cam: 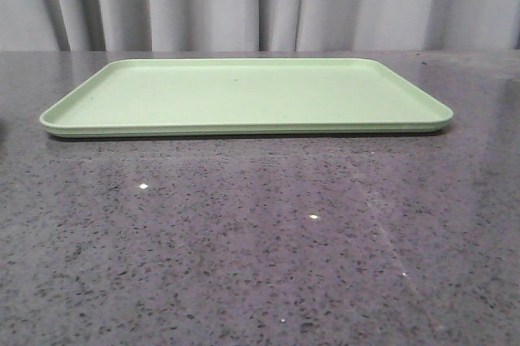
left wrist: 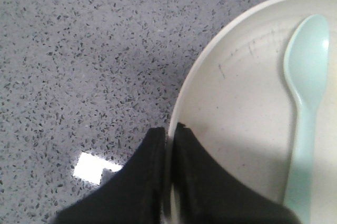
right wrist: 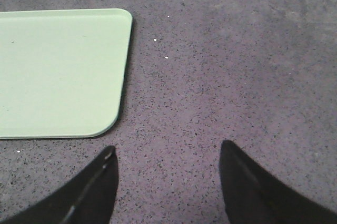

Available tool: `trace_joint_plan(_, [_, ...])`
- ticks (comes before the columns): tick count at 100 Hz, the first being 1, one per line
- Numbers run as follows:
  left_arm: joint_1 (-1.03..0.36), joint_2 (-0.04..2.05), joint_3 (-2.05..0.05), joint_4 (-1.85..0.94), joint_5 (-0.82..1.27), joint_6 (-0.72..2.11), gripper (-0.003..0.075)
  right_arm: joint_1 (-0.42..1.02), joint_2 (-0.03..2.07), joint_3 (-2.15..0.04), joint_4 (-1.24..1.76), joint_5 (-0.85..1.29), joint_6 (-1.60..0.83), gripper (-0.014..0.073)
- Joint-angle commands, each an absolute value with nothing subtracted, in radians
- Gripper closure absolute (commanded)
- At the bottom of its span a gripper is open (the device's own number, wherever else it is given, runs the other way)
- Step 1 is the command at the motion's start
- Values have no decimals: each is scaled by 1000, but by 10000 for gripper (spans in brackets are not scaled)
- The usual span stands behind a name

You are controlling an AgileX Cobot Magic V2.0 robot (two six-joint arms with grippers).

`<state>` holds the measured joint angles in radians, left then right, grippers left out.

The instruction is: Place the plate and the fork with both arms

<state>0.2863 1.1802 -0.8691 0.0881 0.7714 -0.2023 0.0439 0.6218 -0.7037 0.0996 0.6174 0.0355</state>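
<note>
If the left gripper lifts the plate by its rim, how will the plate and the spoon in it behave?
The plate looks stiff, so it should keep its shape. The left gripper pinches only one edge, so the far side may sag downward. The pale blue spoon lies loose on a smooth surface and would probably slide.

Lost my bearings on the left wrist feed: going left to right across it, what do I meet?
Speckled grey stone tabletop → black left gripper shut on the rim → round cream plate → pale blue plastic spoon lying in it.
</note>
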Motion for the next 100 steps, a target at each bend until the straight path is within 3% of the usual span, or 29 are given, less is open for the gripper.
trace_joint_plan(1, [295, 1130, -891, 77, 737, -198, 741, 39, 630, -738, 97, 557, 26, 157])
trace_joint_plan(57, [325, 1089, -1031, -256, 716, -13, 741, 39, 630, -738, 97, 581, 26, 157])
trace_joint_plan(100, [27, 1273, -1089, -412, 584, 0, 741, 39, 630, -738, 97, 579, 26, 157])
